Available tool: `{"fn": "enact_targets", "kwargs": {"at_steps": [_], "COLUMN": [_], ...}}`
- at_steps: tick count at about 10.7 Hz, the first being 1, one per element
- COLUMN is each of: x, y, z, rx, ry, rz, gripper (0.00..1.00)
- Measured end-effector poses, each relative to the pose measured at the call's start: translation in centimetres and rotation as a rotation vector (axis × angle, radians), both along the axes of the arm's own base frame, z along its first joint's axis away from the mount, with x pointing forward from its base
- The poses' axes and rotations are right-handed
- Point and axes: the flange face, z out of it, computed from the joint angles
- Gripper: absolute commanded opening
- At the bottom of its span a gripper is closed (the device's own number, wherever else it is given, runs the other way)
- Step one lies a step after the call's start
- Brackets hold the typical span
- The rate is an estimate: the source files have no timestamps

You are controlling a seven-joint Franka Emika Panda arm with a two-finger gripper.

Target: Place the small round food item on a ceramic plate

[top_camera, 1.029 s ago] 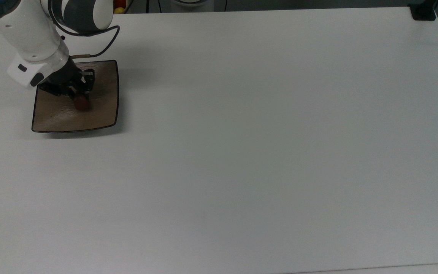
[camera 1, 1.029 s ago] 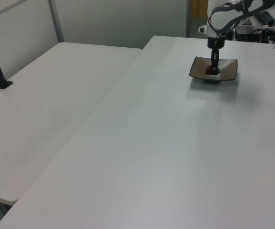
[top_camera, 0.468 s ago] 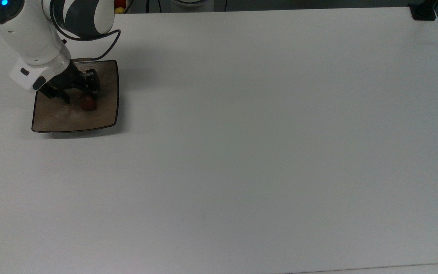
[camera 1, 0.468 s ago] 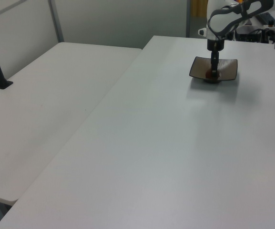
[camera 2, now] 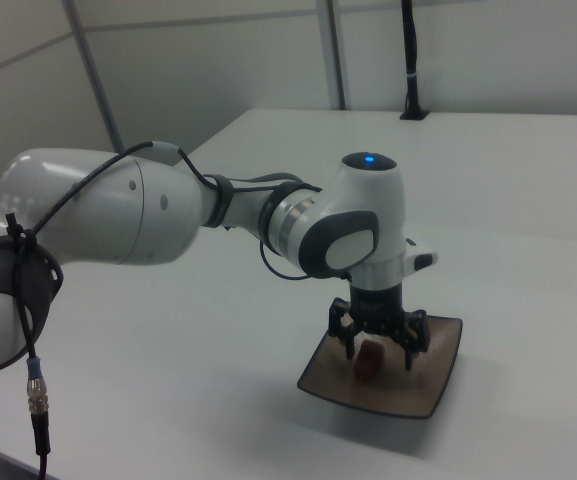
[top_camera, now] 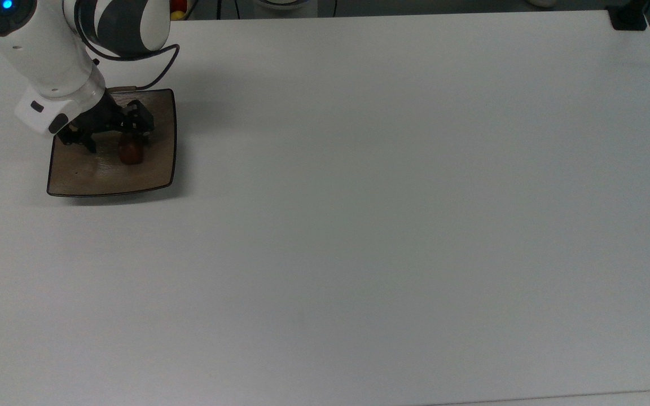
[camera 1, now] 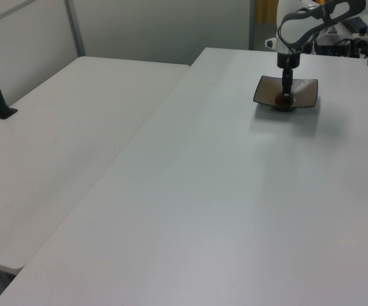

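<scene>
1. The small round food item [top_camera: 130, 151], a dark reddish-brown lump, sits on the ceramic plate [top_camera: 150, 175], roughly mid-plate and a bit toward the top view's right; in the right view the lump [camera 2: 370, 361] rests on the glossy surface of the plate [camera 2: 433, 385].
2. The gripper [top_camera: 115, 135] is spread open, one finger on either side of the lump with clear gaps in the right view, so it grips nothing. The gripper [camera 2: 379, 345] hangs just above the item.
3. Change: a second ago the fingers were closed around the lump, low on the plate. Half a second ago they had parted and the lump lay free. Now they are still at the same height, and the lump is in the same spot.
4. Meaning: release done and the item has not rolled or stuck to a finger. By my read the task goal is met; only retreat is left.
5. In the left view the plate [camera 1: 302, 93] sits at the far end of the white table [camera 1: 235, 210], with the arm's wrist straight above it.
6. Risk, as a judgement: a sideways exit could clip the lump, so a straight lift looks safest.
</scene>
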Motion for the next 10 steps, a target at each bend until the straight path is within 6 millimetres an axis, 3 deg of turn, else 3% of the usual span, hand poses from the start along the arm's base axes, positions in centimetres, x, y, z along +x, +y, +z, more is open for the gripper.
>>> {"fn": "enact_targets", "kwargs": {"at_steps": [2,3,4,7,8,10], "x": [0.5,0.5,0.1,-3.6,-5.1,-6.7], "y": [1.0,2.2,3.7,8.8,10.8,15.3], "z": [2.9,5.8,9.9,22.2,24.9,27.9], "rx": [-0.008,-0.006,0.000,0.011,0.016,0.021], "ry": [-0.031,-0.035,-0.035,-0.048,-0.044,-0.045], "rz": [-0.032,-0.042,-0.048,-0.110,-0.133,-0.173], "gripper": [1.00,1.00,1.00,1.00,1.00,1.00]}}
